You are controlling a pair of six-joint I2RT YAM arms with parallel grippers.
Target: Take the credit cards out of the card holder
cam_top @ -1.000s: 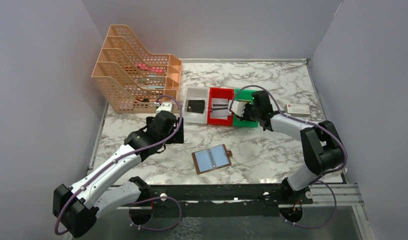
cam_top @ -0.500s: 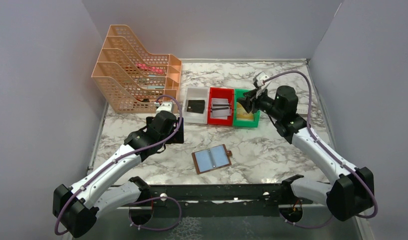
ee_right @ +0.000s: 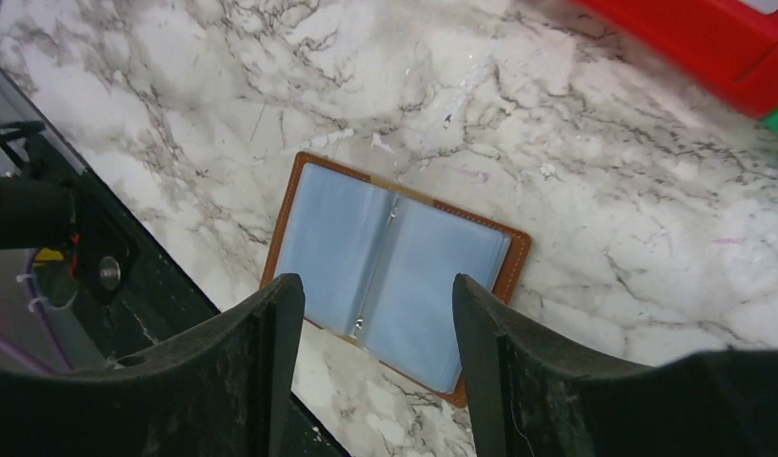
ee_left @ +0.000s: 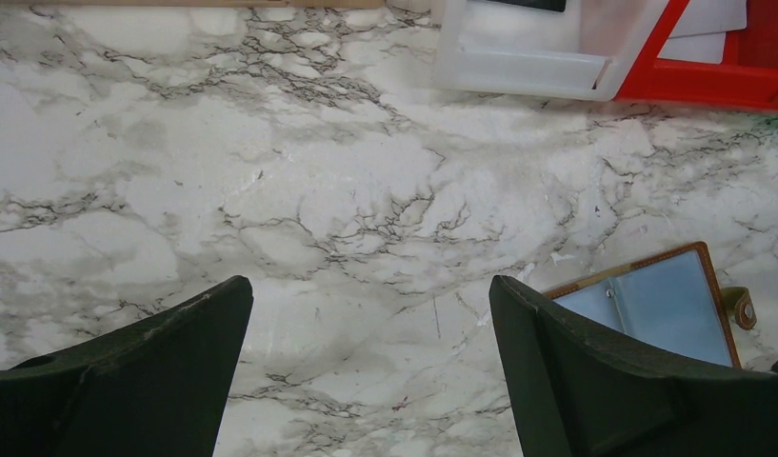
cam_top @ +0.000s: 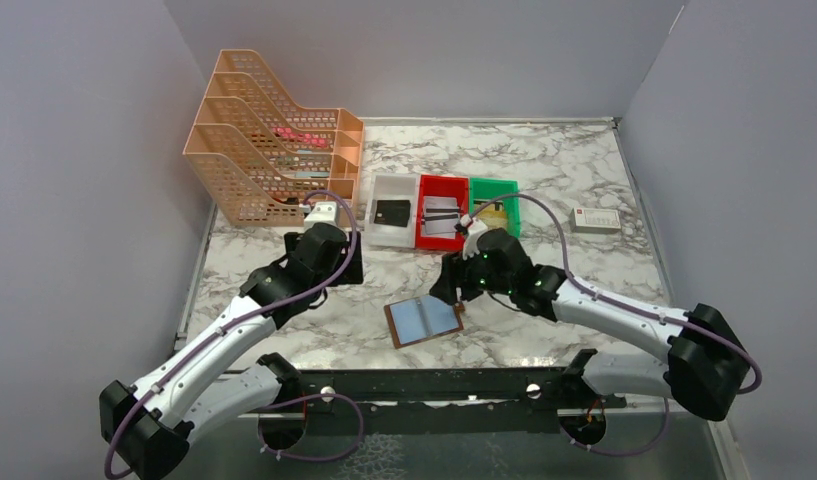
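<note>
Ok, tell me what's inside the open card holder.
The card holder lies open: two pale blue sleeves, no card showing in either. Whatever lies beneath them is covered.

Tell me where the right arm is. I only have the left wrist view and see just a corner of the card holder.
Observer: In the top view the right gripper hovers over the card holder, which lies open.
Operator: Is it holding anything?
Observer: No. The right wrist view shows its fingers apart with nothing between them.
Operator: Any cards showing in the holder?
Observer: The two facing sleeves look pale blue and empty in that view; any pages underneath are hidden.
</note>
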